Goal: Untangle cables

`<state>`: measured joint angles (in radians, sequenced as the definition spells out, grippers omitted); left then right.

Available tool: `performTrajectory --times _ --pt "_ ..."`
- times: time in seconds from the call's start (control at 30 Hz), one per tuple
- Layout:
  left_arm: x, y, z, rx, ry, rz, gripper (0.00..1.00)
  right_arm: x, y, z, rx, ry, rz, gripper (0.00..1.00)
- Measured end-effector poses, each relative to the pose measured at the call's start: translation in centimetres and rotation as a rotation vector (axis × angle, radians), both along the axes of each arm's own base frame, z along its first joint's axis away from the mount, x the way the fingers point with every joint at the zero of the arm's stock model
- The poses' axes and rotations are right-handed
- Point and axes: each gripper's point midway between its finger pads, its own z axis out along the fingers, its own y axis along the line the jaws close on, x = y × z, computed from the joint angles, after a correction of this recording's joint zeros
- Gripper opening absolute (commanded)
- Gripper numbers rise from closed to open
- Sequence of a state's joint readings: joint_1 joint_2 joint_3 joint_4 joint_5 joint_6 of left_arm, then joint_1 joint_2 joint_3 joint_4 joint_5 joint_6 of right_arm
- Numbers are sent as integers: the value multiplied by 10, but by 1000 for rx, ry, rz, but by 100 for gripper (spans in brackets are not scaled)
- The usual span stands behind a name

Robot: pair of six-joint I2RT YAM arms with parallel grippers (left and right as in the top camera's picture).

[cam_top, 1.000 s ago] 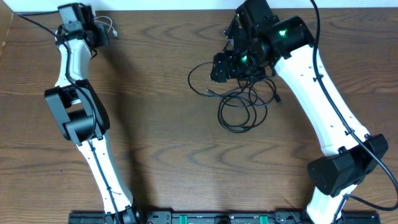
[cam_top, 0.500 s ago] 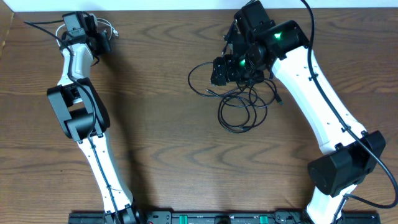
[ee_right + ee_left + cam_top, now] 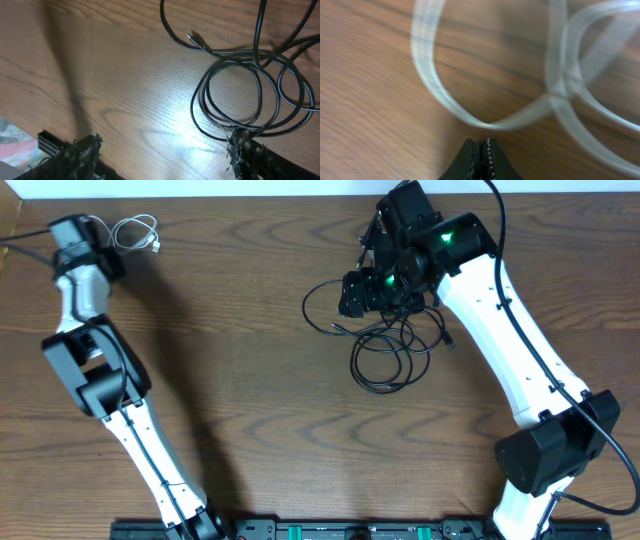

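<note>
The short white cable (image 3: 135,232) lies in loose loops at the table's far left. It shows blurred in the left wrist view (image 3: 485,124), just ahead of my left gripper (image 3: 481,150), which is shut and empty. In the overhead view my left gripper (image 3: 100,235) sits just left of the white cable. The black cables (image 3: 388,345) lie tangled in overlapping loops at centre right. My right gripper (image 3: 360,292) hovers at the tangle's upper left. In the right wrist view it (image 3: 162,147) is wide open, with one finger at the edge of the black loops (image 3: 235,95).
The table's far edge (image 3: 250,196) meets a pale wall at the top. A thicker black wire (image 3: 20,242) runs from the left arm off the left side. The arms' base rail (image 3: 320,530) lines the front edge.
My left gripper has swung left, leaving the white cable lying on the table to its right. The right arm and the black tangle have hardly moved.
</note>
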<state>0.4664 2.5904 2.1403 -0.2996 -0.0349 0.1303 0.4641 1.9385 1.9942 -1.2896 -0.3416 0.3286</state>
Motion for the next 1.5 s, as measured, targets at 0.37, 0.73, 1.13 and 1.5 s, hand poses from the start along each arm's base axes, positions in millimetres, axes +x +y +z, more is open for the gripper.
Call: performTrajectory --times 0.37,0.73,1.13,1.5 --pt "20 -5 120 51 -225 -9 8 0 0 0 0 0 -1 81" --pt "-11 -26 45 -117 -8 18 7 0 0 0 0 0 -3 84" --pt "-4 -23 -10 -134 8 24 8 1 0 0 2 -3 -3 86" --pt "36 -2 -11 -32 -189 5 8 1 0 0 2 -3 -3 86"
